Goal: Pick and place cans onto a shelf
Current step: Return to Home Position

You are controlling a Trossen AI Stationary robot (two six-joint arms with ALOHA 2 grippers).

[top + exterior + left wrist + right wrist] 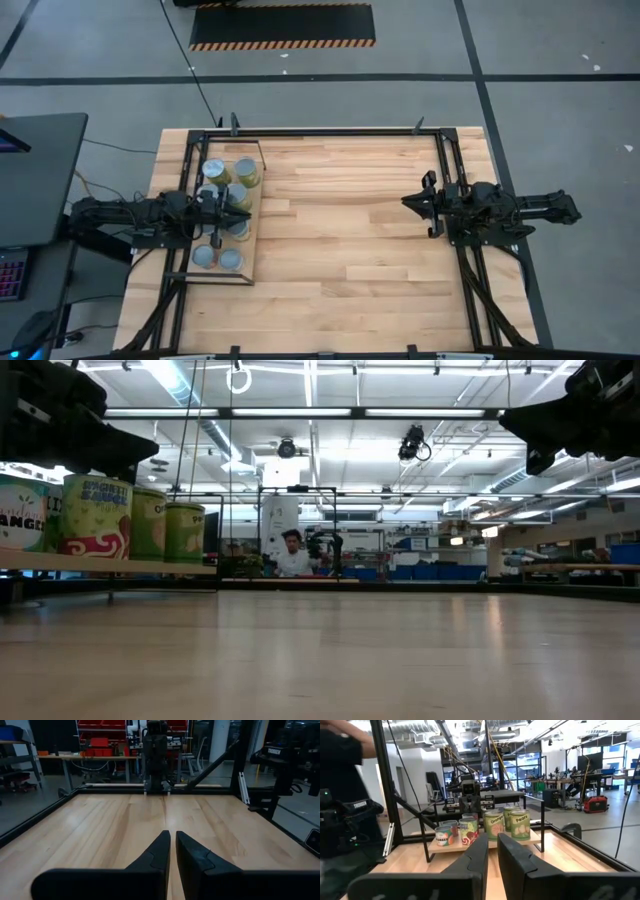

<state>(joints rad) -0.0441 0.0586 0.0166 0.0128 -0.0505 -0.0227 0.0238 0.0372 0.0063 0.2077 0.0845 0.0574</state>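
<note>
While the cans stand on the shelf, the left gripper hovers over it, fingers closed and empty; withdrawing low could topple one. The right gripper, also closed, waits well apart from the shelf.

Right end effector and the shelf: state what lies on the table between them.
Nothing: the high view shows only bare wooden tabletop between the right end effector and the shelf. The right wrist view agrees.

Overhead straight down, low view level, both share shelf
</note>
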